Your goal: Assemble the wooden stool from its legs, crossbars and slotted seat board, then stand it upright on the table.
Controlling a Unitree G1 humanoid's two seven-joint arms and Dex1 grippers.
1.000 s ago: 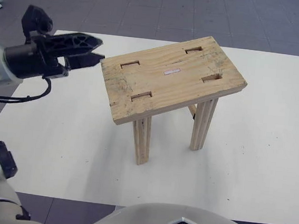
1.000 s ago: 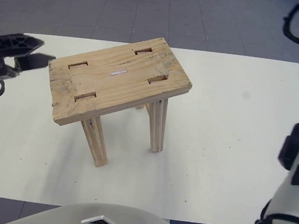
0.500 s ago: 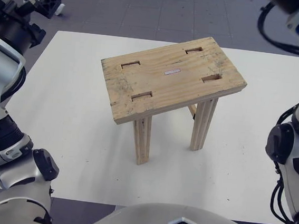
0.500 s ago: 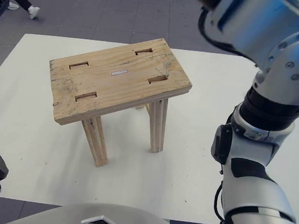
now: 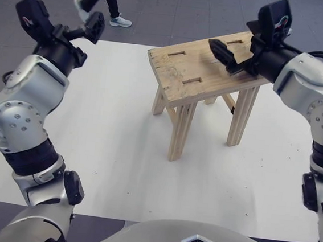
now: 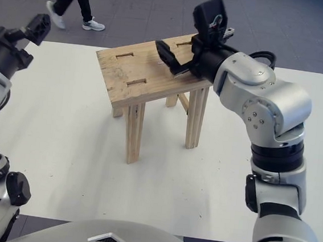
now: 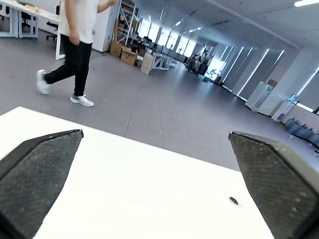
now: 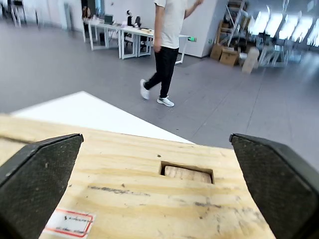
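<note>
Both arms have swung since a second ago, and the stool has shifted too, and that's the stool itself moving, not the head. Back then the left jaws sat just beside the stool's left end. Now the left arm (image 5: 35, 92) is lifted over the far-left part of the tabletop (image 5: 107, 150), jaws spread wide with nothing in them. My guess is it's just parked out of the way.

The stool (image 5: 199, 82) stands upright on the tabletop, with leg tops sitting in the seat board (image 5: 180, 71) slots (image 8: 187, 173), so it looks pretty much done.

The right arm (image 5: 303, 77) has come in over the seat's right end. Its jaws are also wide apart and hover just above the wood, holding nothing, maybe for a last press or check.

There's a small red-edged sticker (image 8: 67, 222) on the seat, but the print is too small to read.
</note>
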